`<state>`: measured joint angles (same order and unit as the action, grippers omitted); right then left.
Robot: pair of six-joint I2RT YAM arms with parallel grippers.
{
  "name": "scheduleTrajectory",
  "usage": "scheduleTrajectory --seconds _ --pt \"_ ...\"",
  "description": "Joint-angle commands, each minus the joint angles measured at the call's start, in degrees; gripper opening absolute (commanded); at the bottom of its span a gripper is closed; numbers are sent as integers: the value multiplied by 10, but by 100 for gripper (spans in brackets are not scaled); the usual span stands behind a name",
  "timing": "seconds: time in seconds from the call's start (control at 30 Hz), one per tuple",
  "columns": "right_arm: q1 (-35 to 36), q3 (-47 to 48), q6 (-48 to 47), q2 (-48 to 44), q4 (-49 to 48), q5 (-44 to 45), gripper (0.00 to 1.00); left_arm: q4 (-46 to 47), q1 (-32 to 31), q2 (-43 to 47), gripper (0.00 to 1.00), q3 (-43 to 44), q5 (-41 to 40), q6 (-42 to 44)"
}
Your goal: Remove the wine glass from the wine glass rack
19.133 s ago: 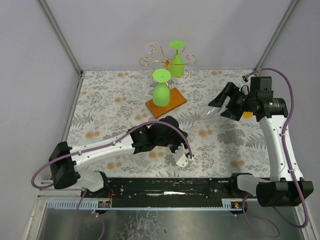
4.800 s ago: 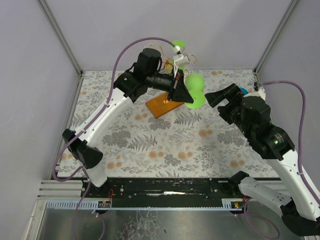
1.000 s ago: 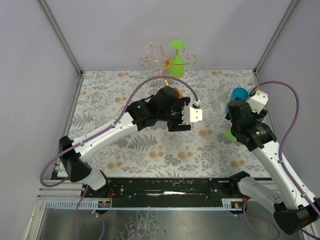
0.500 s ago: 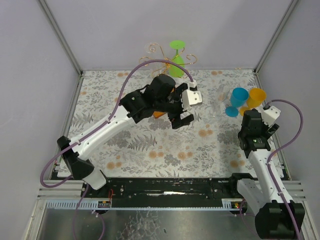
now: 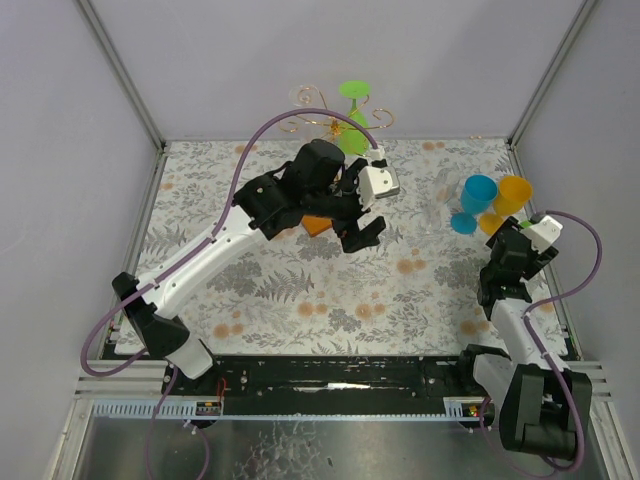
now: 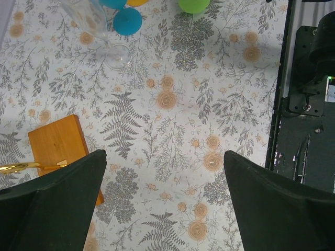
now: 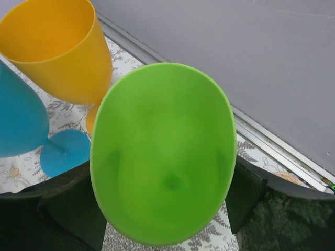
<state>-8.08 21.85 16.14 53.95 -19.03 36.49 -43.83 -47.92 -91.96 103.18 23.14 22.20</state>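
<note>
The gold wire wine glass rack stands at the back, and one green wine glass hangs from it upside down. The rack's orange base shows at the lower left of the left wrist view. My left gripper hovers just right of the base, open and empty. At the right edge, my right gripper is shut on the bowl of a second green wine glass. That bowl fills the gap between the black fingers.
A blue glass and an orange glass stand upright at the back right, close to the held glass. A clear glass stands just left of them. The enclosure's right wall and metal frame run close behind the right gripper.
My left gripper has risen and drawn back toward the rack, its jaws opening wider. The right arm has pulled back to the right with the green glass, ending beside the blue and orange glasses.
</note>
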Motion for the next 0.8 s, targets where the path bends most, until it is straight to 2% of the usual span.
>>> scheduleTrajectory --seconds 0.0,0.33,0.6,0.77 --pt "-22 -14 -15 24 -149 -36 68 4 5 10 93 3 8 -14" --pt "-38 -23 -25 93 -215 -89 71 4 13 16 93 -8 12 -15" --pt "-40 -13 -44 109 -201 -105 83 17 21 25 94 -28 18 -15" --pt "-41 0 -46 100 -187 -108 94 21 28 25 94 -31 29 -14"
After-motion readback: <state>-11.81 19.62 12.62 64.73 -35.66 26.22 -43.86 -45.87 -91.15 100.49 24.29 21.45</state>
